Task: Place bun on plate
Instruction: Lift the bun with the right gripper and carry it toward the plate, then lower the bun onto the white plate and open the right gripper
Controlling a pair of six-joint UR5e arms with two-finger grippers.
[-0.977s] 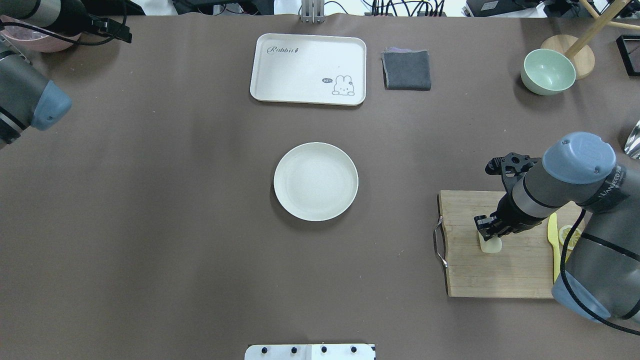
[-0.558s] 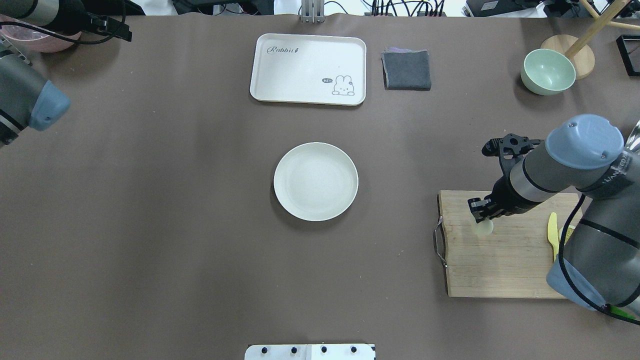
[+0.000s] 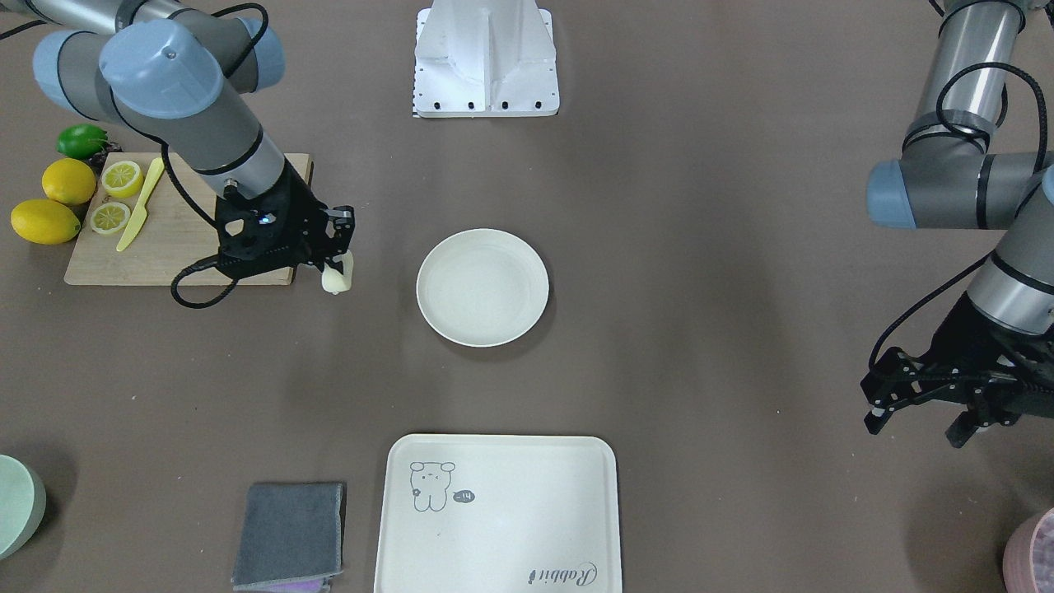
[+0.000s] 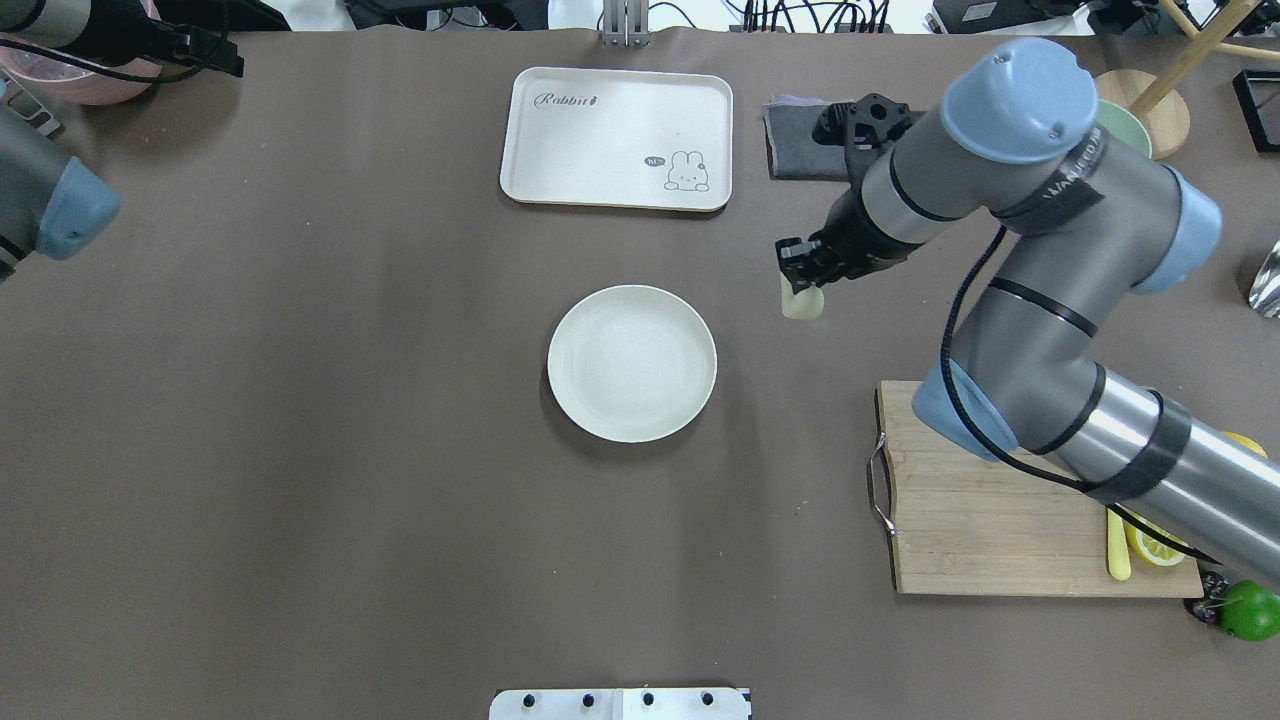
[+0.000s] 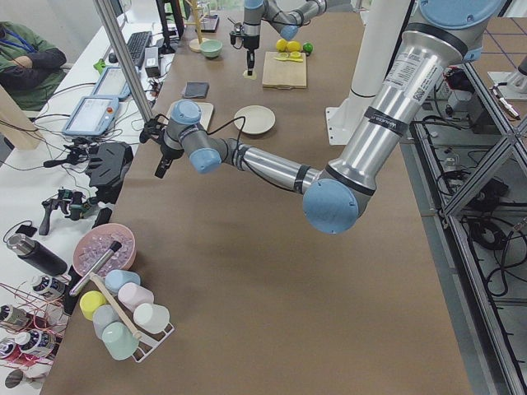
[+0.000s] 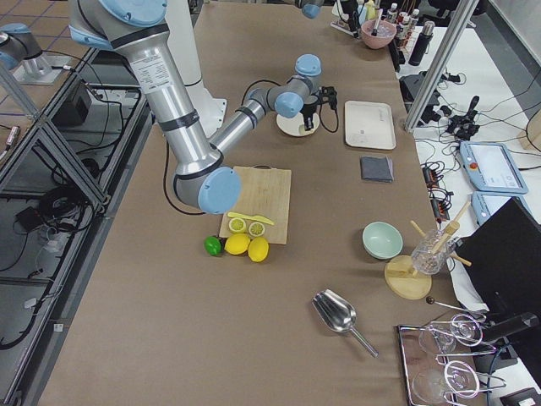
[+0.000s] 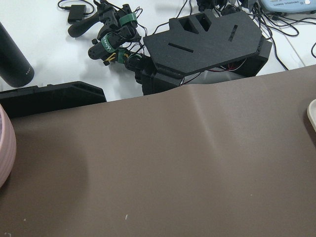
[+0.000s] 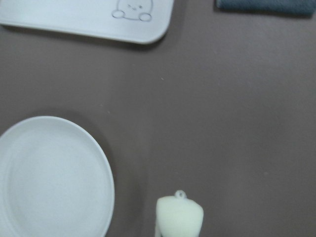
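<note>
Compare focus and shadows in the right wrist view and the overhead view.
Right wrist view: soft focus, bluish cast, the bun hazy at the bottom edge. Overhead view: crisp, with a thin shadow hugging the lower edge of the plate.

The cream tray (image 4: 616, 138) reads "Rabbit" (script, in one corner).

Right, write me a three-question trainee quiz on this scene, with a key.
1. True or false: the bun already lies on the plate.
2. The right pincer holds it above: A) the tray, B) bare table, C) the cutting board.
3. Fill in: the plate holds ___.
Key: 1 false; 2 B; 3 nothing.
</note>
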